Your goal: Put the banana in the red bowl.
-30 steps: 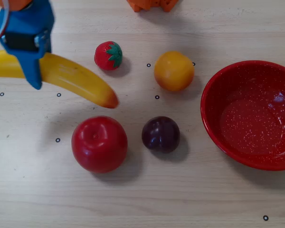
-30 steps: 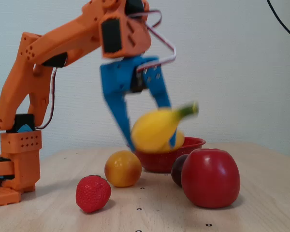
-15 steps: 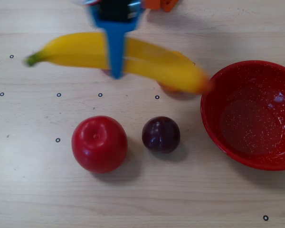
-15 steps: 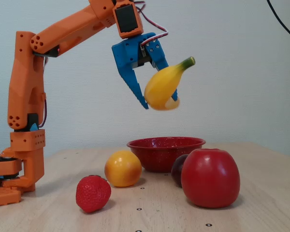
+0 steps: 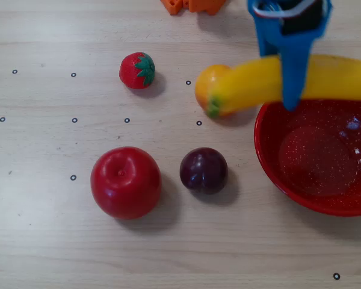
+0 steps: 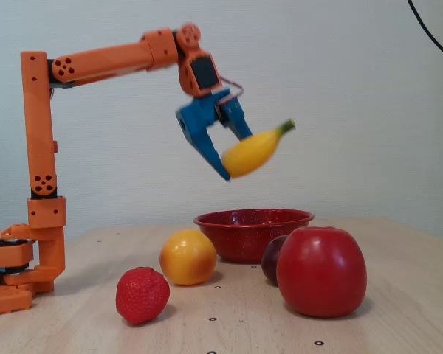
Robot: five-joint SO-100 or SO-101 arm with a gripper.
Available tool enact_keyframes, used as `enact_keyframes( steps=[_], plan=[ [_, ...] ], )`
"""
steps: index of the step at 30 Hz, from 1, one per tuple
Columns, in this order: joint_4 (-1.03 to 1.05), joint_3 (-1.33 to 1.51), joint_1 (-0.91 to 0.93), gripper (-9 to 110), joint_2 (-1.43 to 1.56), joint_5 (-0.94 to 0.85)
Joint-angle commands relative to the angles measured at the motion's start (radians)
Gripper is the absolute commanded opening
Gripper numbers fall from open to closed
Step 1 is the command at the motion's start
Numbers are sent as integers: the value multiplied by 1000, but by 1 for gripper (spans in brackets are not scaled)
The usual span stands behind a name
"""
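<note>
Banana (image 5: 259, 84) off the desk, held in mid-air by the blue hand (image 5: 290, 99). Overhead view: it lies roughly crosswise, green stem tip at its left end over the round yellow-orange fruit (image 5: 206, 84), the right part running out of frame above the upper rim of the red bowl (image 5: 271, 162). Its other end is not visible. Fixed view: banana (image 6: 252, 150) tilted, stem up and to the right, hanging well above the bowl (image 6: 252, 234), clear of it.

Hand pinching the banana near mid-length; one blue finger (image 5: 292, 72) crosses over the fruit in the overhead view, its tip ending just at the bowl's upper rim. In the fixed view the hand (image 6: 223, 168) is somewhat blurred, one finger pointing down-right behind the banana.

Orange arm (image 6: 103, 59) reaches out level from an upright post at left, base on the desk (image 6: 399, 310).

Bowl holds nothing; speckled inside visible from above.

Other fruit on the desk, overhead view: strawberry (image 5: 137, 70) upper left, apart from the rest; large red apple (image 5: 126, 182) lower centre-left; dark plum (image 5: 204, 170) just right of the apple, not touching it, near the bowl's left side. Small black ring marks dot the desk surface.
</note>
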Motion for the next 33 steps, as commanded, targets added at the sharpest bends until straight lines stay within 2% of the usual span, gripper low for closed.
enact_keyframes(
  steps=[1,16,17,21,25,30,33],
  plan=[
    [-97,-5,40,0,133,20],
    [-712,390,170,0,150,206],
    [-739,408,172,3,147,212],
    [-736,431,170,21,137,206],
    [-693,426,158,31,137,179],
    [-637,360,133,31,147,137],
    [-569,295,114,20,176,110]
  ],
)
